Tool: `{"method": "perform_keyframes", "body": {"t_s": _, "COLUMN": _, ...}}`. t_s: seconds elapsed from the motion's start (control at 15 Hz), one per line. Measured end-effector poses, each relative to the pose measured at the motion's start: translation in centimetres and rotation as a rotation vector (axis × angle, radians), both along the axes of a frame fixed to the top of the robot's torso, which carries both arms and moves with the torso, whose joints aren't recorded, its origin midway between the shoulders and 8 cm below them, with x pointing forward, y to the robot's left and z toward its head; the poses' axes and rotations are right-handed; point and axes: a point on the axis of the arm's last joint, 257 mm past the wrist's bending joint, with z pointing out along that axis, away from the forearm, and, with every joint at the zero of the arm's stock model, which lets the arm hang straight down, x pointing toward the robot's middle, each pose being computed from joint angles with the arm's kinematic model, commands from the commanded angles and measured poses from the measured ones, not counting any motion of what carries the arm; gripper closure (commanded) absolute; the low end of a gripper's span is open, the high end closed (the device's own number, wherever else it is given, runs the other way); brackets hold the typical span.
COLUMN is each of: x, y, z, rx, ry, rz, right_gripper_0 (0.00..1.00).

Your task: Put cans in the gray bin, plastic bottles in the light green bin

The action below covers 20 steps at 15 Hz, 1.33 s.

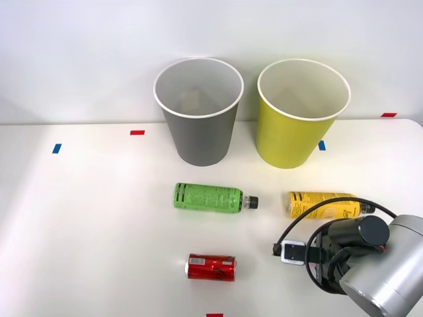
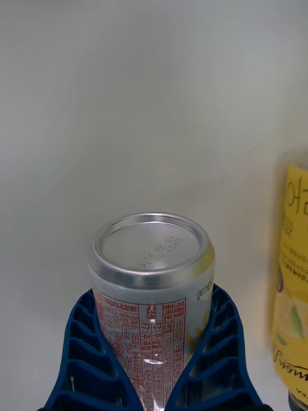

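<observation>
My right gripper (image 2: pixel 154 302) is shut on a slim can (image 2: pixel 151 257) with a silver end and orange-red print; both blue ribbed fingers (image 2: pixel 83 347) hug its sides. The yellow-label bottle (image 2: pixel 292 276) lies just beside it on the white table. From the front, my right arm (image 1: pixel 370 264) is low at the near right, right in front of that yellow bottle (image 1: pixel 324 205). The green-label bottle (image 1: pixel 211 198) lies on its side mid-table, and the red can (image 1: pixel 210 267) lies nearer the front. The gray bin (image 1: pixel 198 142) and light green bin (image 1: pixel 291 145) stand side by side at the back.
Small blue (image 1: pixel 56 148) and red (image 1: pixel 137 132) tape marks dot the white table (image 1: pixel 86 218). A black cable (image 1: pixel 317 208) loops over my wrist. A pale wall rises behind the bins.
</observation>
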Motion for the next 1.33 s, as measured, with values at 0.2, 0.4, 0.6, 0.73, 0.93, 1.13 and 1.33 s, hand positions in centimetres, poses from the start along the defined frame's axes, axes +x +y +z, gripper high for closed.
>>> {"method": "perform_keyframes", "body": {"t_s": 0.2, "x": 2.4, "y": 2.5, "z": 1.8, "rx": 0.129, "ry": -0.092, "rz": -0.011, "right_gripper_0": 1.00}}
{"method": "perform_keyframes", "body": {"t_s": 0.4, "x": 4.7, "y": 5.5, "z": 5.0, "rx": 0.346, "ry": -0.154, "rz": -0.049, "right_gripper_0": 1.00}}
{"method": "perform_keyframes", "body": {"t_s": 0.6, "x": 5.5, "y": 7.7, "z": 9.1, "rx": 0.520, "ry": -0.208, "rz": -0.064, "right_gripper_0": 1.00}}
{"method": "perform_keyframes", "body": {"t_s": 0.73, "x": 5.3, "y": 8.8, "z": 12.0, "rx": 0.621, "ry": -0.240, "rz": -0.075, "right_gripper_0": 1.00}}
{"method": "perform_keyframes", "body": {"t_s": 0.93, "x": 5.9, "y": 10.5, "z": 15.5, "rx": 0.781, "ry": -0.288, "rz": -0.089, "right_gripper_0": 1.00}}
{"method": "perform_keyframes", "body": {"t_s": 1.13, "x": 7.1, "y": 12.3, "z": 19.4, "rx": 0.956, "ry": -0.347, "rz": -0.118, "right_gripper_0": 1.00}}
{"method": "perform_keyframes", "body": {"t_s": 1.33, "x": 8.4, "y": 13.6, "z": 23.7, "rx": 1.096, "ry": -0.405, "rz": -0.141, "right_gripper_0": 1.00}}
